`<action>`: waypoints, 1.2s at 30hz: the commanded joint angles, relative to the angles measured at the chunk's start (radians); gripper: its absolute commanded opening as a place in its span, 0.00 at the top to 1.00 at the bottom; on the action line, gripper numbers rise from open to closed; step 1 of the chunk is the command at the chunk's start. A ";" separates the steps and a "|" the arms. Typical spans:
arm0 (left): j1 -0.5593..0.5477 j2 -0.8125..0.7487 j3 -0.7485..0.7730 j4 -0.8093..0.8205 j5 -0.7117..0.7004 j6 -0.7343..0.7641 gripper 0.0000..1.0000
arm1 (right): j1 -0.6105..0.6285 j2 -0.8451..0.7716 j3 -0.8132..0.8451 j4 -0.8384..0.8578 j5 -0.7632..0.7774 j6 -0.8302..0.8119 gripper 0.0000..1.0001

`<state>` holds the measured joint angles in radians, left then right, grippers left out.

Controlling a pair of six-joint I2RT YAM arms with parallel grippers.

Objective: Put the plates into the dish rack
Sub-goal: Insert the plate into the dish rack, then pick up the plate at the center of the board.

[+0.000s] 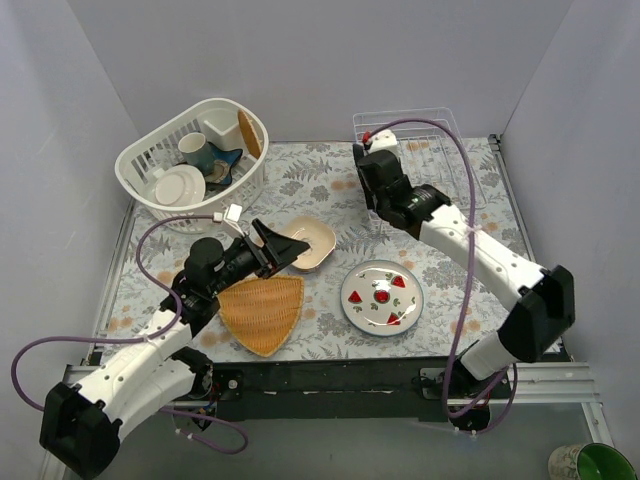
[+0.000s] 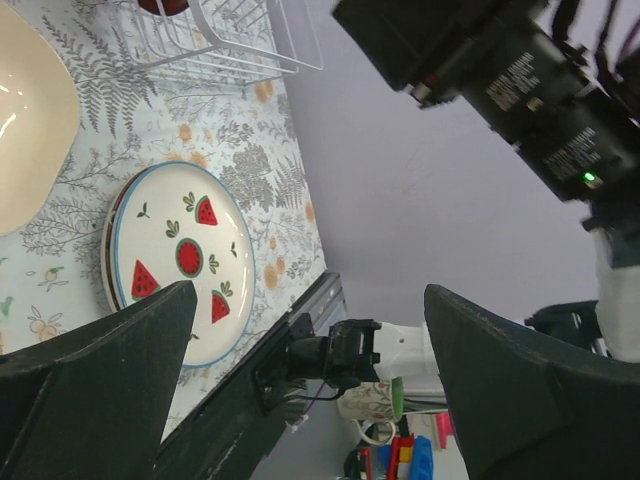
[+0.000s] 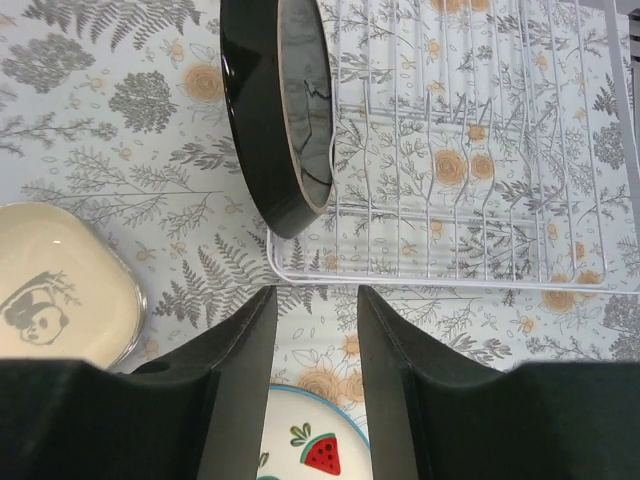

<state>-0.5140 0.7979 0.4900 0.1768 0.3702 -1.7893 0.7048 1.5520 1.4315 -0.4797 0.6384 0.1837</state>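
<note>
A: Now, the left entry?
B: Left end effector [image 1: 283, 242]: spread wide, empty. Cream dish [image 1: 312, 243] just beside its tips; watermelon plate [image 1: 382, 297] beyond, flat on the desk [image 1: 330, 180].
A: And right?
B: Right end effector [image 3: 315, 300]: parted, gripping nothing. Dark plate [image 3: 275, 110] just ahead, on edge in the dish rack [image 3: 450, 281].

The dark plate [image 3: 257, 110] wears a glossy, smooth glaze, catching reflections. The dish rack [image 3: 452, 150] is thin white coated wire. The cream dish [image 3: 60, 290] shines too, while the orange tray [image 1: 263, 312] is rough weave, matt.
</note>
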 commanded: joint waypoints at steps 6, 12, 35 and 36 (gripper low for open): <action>-0.046 0.156 0.122 -0.088 -0.028 0.162 0.02 | 0.001 -0.306 -0.192 -0.198 -0.034 0.175 0.54; -0.199 0.297 0.154 -0.089 -0.158 0.189 0.02 | 0.001 -0.441 -0.341 -0.270 -0.052 0.246 0.54; -0.371 0.557 0.200 -0.086 -0.258 0.199 0.02 | -0.143 -0.625 -0.759 -0.171 -0.253 0.493 0.54; -0.373 0.560 0.202 -0.080 -0.258 0.196 0.02 | -0.160 -0.632 -0.787 -0.162 -0.290 0.490 0.54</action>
<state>-0.8761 1.3449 0.6540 0.0971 0.1303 -1.6104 0.6090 0.9562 0.6960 -0.7219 0.4355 0.6437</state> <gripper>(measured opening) 0.982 0.458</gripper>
